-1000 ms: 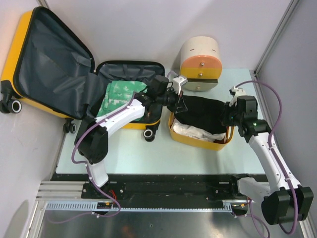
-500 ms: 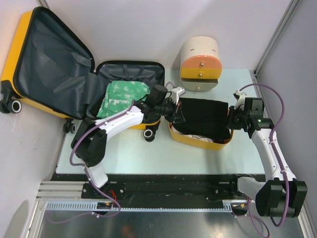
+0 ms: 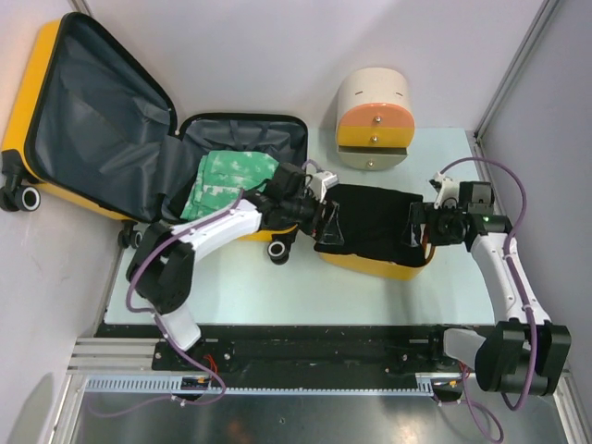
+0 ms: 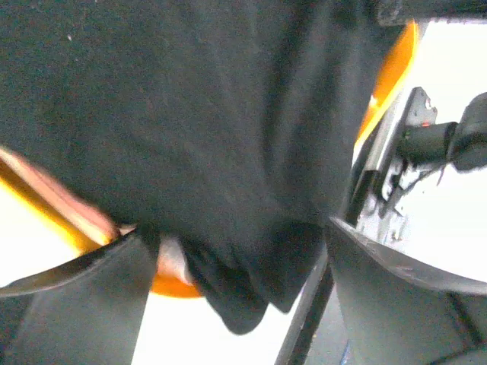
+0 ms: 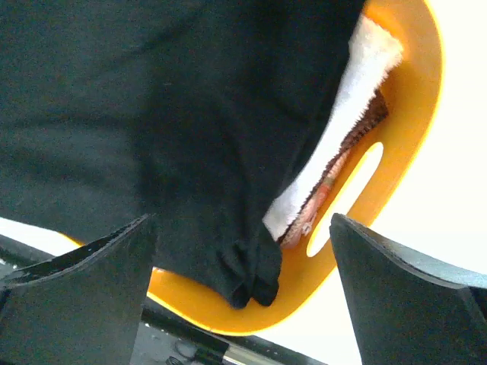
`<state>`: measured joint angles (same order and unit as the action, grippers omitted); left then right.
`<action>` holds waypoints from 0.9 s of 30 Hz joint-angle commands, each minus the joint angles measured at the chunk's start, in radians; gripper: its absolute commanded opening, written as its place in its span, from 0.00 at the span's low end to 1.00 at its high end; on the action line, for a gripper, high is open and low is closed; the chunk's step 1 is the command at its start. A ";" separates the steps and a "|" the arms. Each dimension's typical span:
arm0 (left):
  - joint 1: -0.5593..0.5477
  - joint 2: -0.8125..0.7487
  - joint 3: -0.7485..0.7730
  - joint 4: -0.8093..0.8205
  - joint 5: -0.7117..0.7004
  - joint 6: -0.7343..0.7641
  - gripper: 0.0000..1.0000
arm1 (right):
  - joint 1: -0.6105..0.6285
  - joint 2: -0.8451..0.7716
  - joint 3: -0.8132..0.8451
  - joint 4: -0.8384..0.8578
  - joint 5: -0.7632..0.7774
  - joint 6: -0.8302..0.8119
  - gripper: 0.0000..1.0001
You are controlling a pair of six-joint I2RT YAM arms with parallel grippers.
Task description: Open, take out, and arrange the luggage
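The luggage (image 3: pixel 92 111) lies open at the left: yellow shell, dark grey lining, lid flung back. A green patterned cloth (image 3: pixel 227 178) rests in its lower half. A black garment (image 3: pixel 370 222) is spread over the yellow bin (image 3: pixel 388 268). My left gripper (image 3: pixel 328 220) is at the garment's left end, open, and the cloth edge (image 4: pixel 243 304) hangs loose between its fingers (image 4: pixel 76 289). At the right end my right gripper (image 3: pixel 413 227) is open too. The garment's corner (image 5: pixel 251 274) rests on the bin's rim (image 5: pixel 396 114) between its fingers (image 5: pixel 411 289).
A cream-and-orange drawer cabinet (image 3: pixel 373 120) stands behind the bin. A white towel (image 5: pixel 342 129) and a pinkish cloth show under the garment inside the bin. Grey walls close in the table on the left, back and right.
Both grippers were shut on the ends of the black garment, holding it stretched over the bin. They have lowered it and opened, and it now lies on the bin.
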<state>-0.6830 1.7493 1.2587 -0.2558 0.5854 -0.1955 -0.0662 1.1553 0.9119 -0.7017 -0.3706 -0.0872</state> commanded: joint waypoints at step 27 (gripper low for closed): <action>-0.052 0.171 0.406 -0.290 0.058 1.015 1.00 | 0.112 0.219 0.148 -0.128 -0.335 -1.177 1.00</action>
<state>-0.7300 1.8805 1.5917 -0.5373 0.6567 0.7868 0.0647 1.3300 1.0313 -0.7570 -0.7074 -1.1465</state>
